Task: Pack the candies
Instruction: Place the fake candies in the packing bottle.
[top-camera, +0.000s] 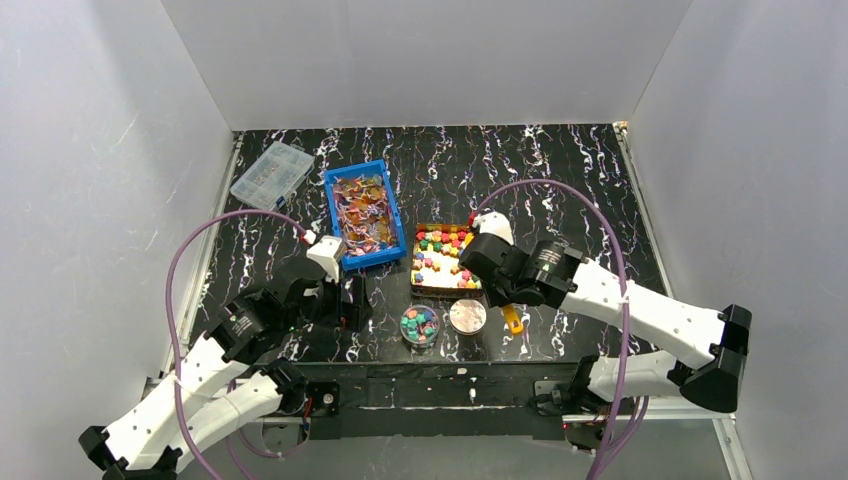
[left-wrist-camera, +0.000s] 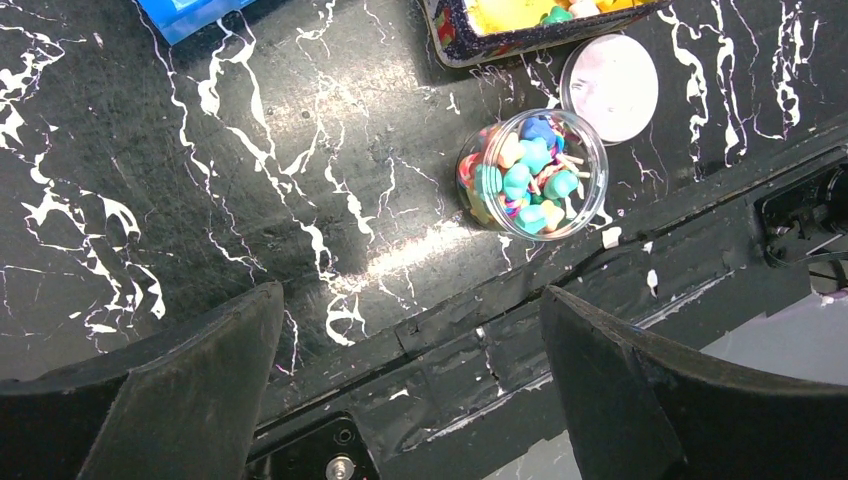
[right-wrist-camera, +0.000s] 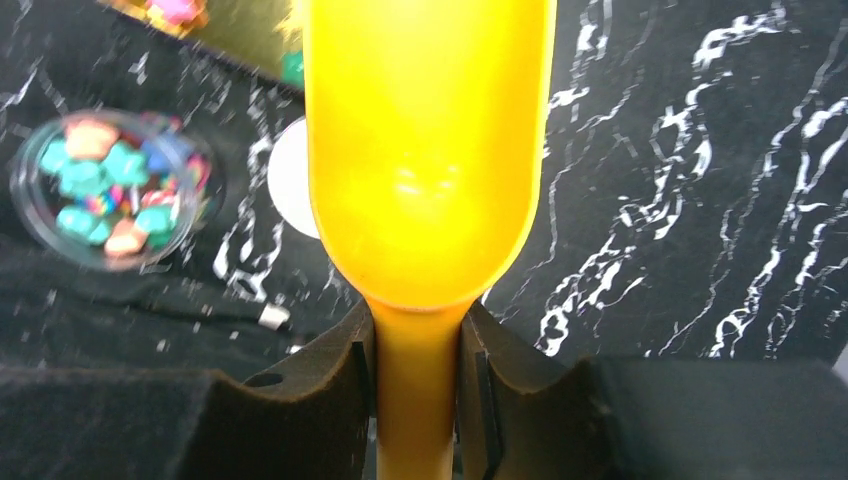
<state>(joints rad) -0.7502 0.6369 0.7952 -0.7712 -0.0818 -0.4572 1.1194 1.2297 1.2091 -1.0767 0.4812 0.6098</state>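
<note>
The candies lie in three places: rounded pieces of mixed colours in a shallow tray at mid-table, shiny wrapped ones in a blue bin just left of it and farther back, and a heap in a clear jar near the front edge. The jar's white lid lies flat just right of it. The right gripper is clamped narrowly on the handle of an orange scoop, whose bowl is empty and sits over the tray's right side. The left gripper stands wide apart, holding nothing, near and left of the jar. The step in hand appears to be putting the scoop away. The jar looks nearly full, so the scoop can be set down on the table, clear of the lid.
</note>
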